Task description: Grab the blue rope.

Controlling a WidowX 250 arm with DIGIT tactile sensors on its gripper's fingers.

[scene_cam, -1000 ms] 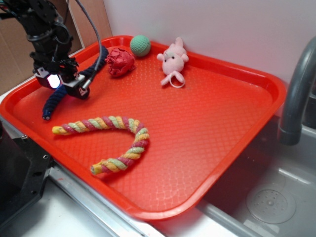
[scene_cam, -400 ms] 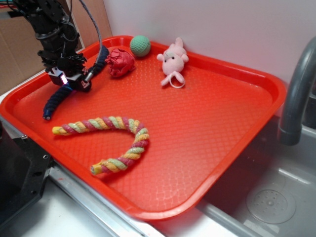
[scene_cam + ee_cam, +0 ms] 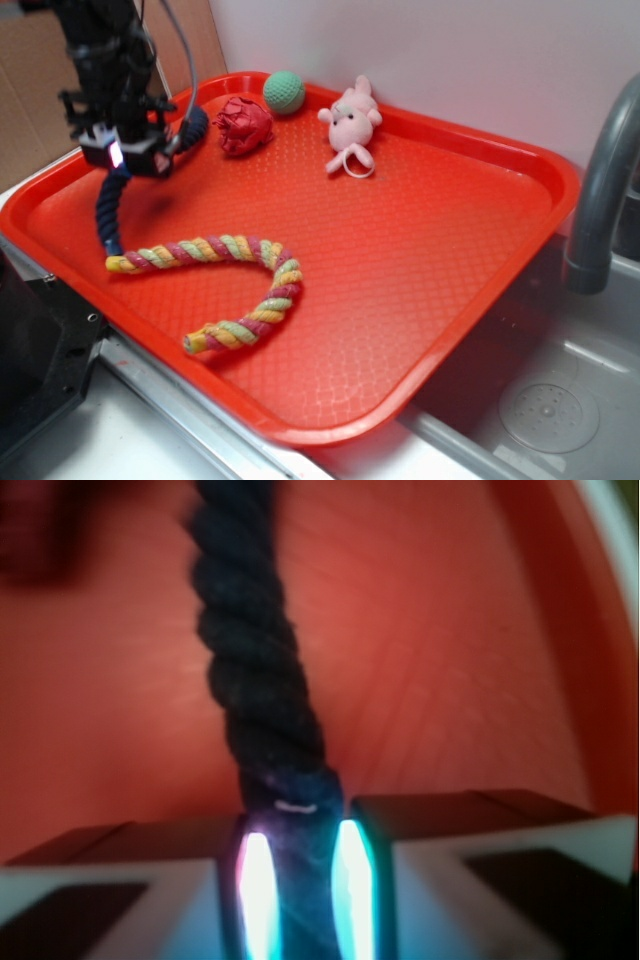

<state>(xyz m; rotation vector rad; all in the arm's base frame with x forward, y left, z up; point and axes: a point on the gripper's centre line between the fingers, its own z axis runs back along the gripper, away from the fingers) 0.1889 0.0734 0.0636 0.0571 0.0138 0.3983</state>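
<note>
Because the claw is pinching the blue rope partway along its length, the rope hangs from it in two parts: one end droops straight below the claw, its tip near or touching the red tray just beside the pastel twisted rope; the other arches up behind the claw toward the red fabric ball. From the wrist view the dark twist sits squeezed between both pads, running straight ahead. My judgement: the grasp looks secure.
</note>
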